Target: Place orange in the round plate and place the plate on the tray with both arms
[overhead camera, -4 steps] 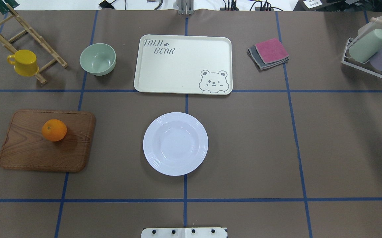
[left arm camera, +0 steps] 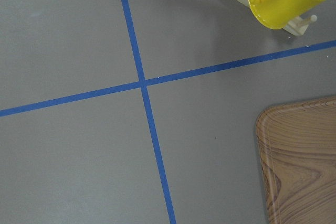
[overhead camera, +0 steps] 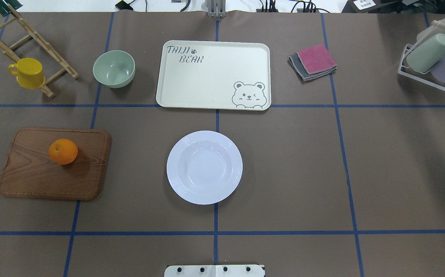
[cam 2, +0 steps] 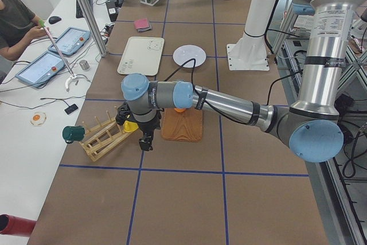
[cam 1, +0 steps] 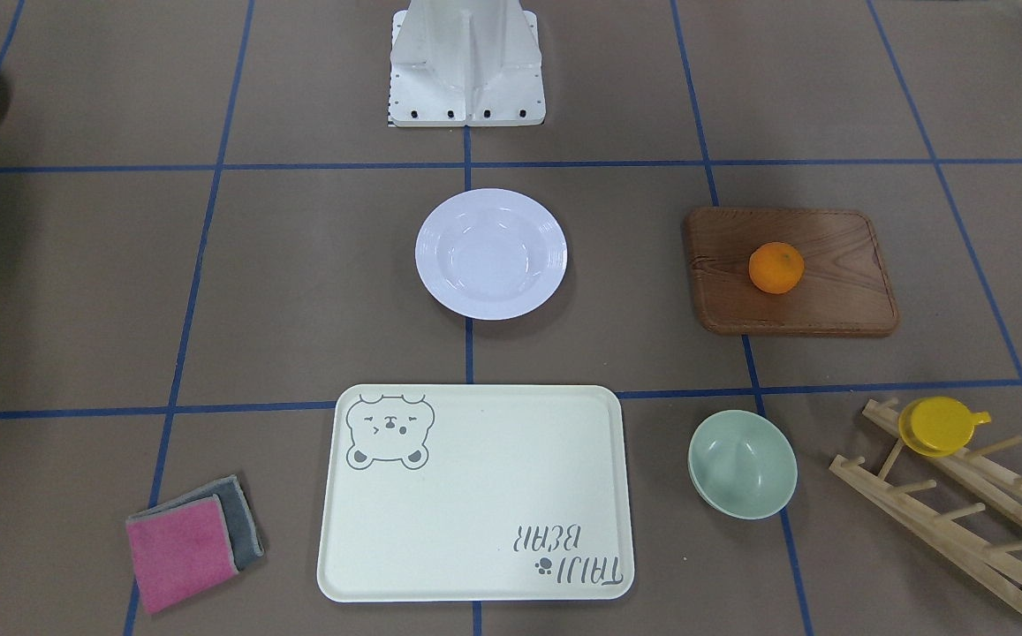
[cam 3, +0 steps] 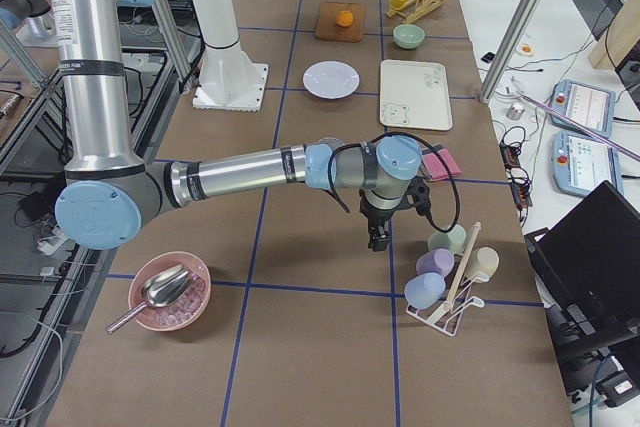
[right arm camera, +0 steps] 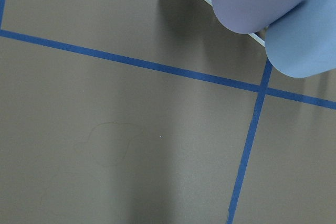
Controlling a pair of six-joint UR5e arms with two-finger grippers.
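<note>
Orange [overhead camera: 63,151] sits on wooden board [overhead camera: 34,177], left-middle of overhead view. Round plate [overhead camera: 204,167] at centre on surface [overhead camera: 303,173], tray [overhead camera: 210,77] above it, apart. Left end effector [cam 2: 145,145] and right end effector [cam 3: 377,241] point down near surface, side views only; spread or pressed together, cannot tell.

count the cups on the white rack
4 on the rack: mint cup, cream cup, purple cup, blue cup. Another could hide behind them.
</note>
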